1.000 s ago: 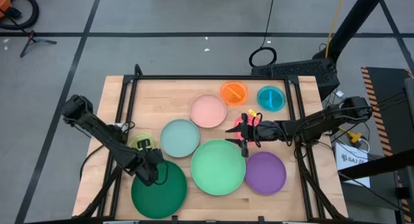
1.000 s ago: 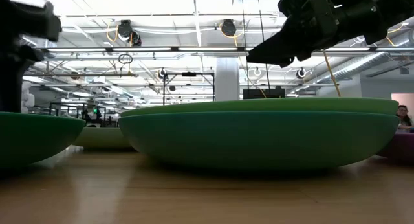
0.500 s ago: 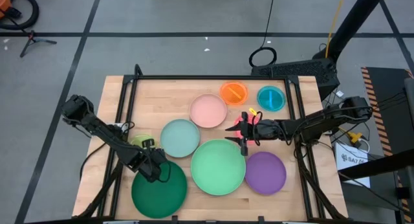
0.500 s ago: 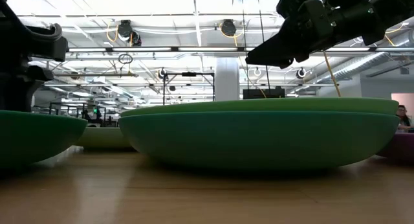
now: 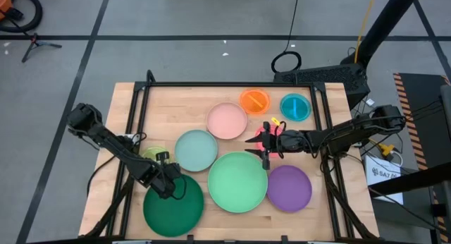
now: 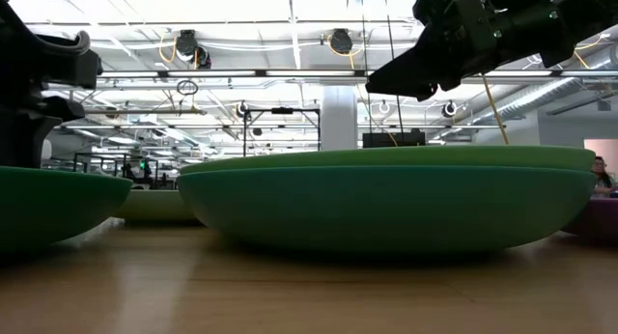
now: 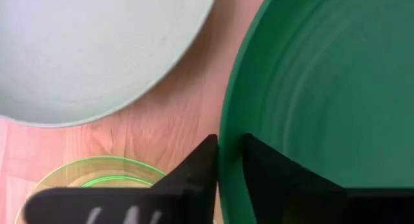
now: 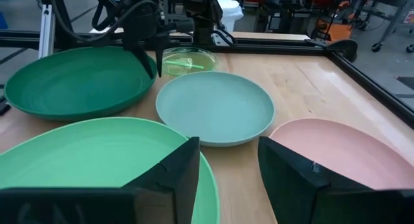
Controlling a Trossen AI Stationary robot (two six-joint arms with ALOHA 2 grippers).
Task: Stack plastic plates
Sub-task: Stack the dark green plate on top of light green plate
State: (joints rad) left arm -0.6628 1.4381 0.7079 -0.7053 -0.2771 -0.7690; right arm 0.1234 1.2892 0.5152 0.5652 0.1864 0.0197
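Note:
Several round plates lie flat on the wooden table: dark green (image 5: 173,207), large light green (image 5: 237,182), mint (image 5: 196,150), pink (image 5: 227,120), orange (image 5: 254,100), teal (image 5: 295,107), purple (image 5: 289,188) and a small yellow-green one (image 5: 151,154). My left gripper (image 5: 169,182) stands at the dark green plate's far rim and is shut on it. My right gripper (image 5: 266,159) hovers open above the far right edge of the light green plate (image 8: 97,153), touching nothing. A magenta shape (image 5: 261,137) shows under the right arm. My left gripper pinches the dark green plate's rim (image 7: 228,130) on the plate's far left side, with one finger (image 7: 272,172) inside the plate and the other (image 7: 194,175) outside. The fingers come from above, pointing down. In the low view the plate's (image 6: 48,208) underside rests on the table.
A black metal frame (image 5: 211,84) borders the table's far and side edges. The plates crowd the middle and near part of the table. Bare wood shows at the far left (image 5: 162,106) and along the near right edge (image 5: 331,209).
My left gripper has moved down a little, settling at the dark green plate's rim. My right arm has kept still.

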